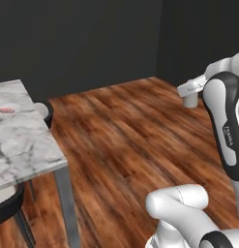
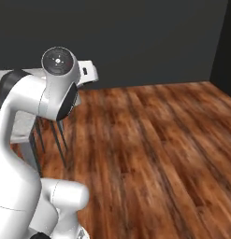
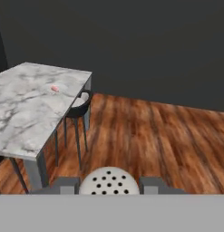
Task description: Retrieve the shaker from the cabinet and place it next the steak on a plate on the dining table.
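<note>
Claw point(image 3: 109, 186) is clamped on the shaker point(image 3: 109, 182), whose perforated cap pokes up between the two fingertips point(image 3: 63, 186). It's held in the air over the wooden floor point(image 3: 154, 136), well apart from the marble surface point(image 3: 27, 108), where the steak point(image 3: 55, 89) sits on its plate point(image 3: 59, 90). A dark chair point(image 3: 79, 106) stands beside that surface.

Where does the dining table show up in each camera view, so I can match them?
Left base view: the dining table fills the left edge, steak near its far end.
Right base view: a sliver of it at the left, behind the arm.
Hand view: upper left, steak on top.
Shared landmark: the wooden floor.
</note>
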